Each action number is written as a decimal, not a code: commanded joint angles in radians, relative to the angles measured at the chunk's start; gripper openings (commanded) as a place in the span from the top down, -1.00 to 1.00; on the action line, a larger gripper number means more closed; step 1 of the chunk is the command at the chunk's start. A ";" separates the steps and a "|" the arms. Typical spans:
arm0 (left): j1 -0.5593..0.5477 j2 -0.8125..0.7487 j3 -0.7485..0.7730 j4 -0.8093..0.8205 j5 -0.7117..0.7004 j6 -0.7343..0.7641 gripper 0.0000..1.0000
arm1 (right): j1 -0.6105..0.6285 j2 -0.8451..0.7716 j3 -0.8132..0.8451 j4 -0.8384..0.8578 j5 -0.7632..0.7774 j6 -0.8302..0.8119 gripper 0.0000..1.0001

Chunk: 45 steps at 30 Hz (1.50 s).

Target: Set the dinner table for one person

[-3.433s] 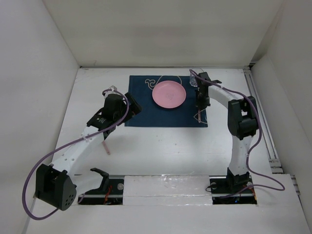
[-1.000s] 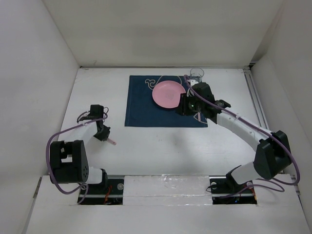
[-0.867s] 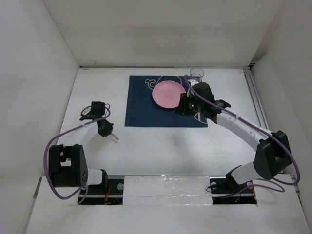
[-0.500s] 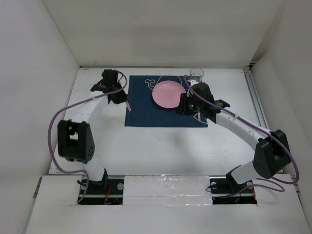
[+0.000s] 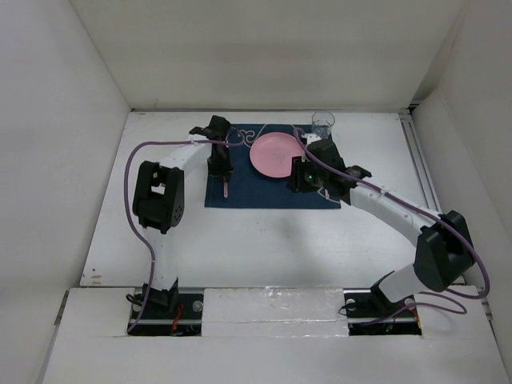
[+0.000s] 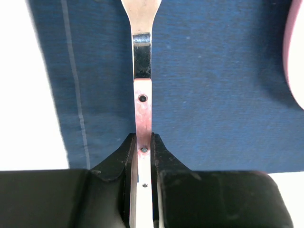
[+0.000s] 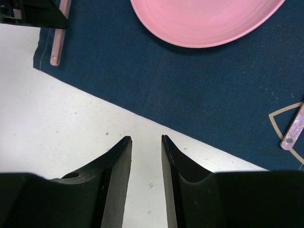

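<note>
the dinner table (image 5: 264,240) lies below all the jaws. the left gripper (image 6: 143,141) pinches a pink-handled utensil (image 6: 142,102) pointing ahead over the placemat (image 6: 213,95), plate (image 6: 297,57) right of its jaws; lower it flat before letting go. the right gripper (image 7: 146,141) has jaws apart, empty.

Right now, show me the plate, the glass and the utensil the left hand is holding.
plate (image 5: 276,154), top view, its centre.
glass (image 5: 322,125), top view, its clear wall.
utensil (image 6: 143,111), left wrist view, its pink handle.
</note>
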 commanded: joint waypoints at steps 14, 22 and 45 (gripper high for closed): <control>0.011 0.026 0.072 -0.114 -0.086 0.071 1.00 | 0.009 -0.003 0.024 0.019 0.038 -0.013 0.25; 0.022 0.057 0.104 -0.123 -0.086 0.090 1.00 | 0.019 -0.003 0.024 0.019 0.038 -0.013 0.25; 0.022 0.077 0.105 -0.132 -0.059 0.142 1.00 | 0.037 -0.012 0.024 0.019 0.047 -0.013 0.25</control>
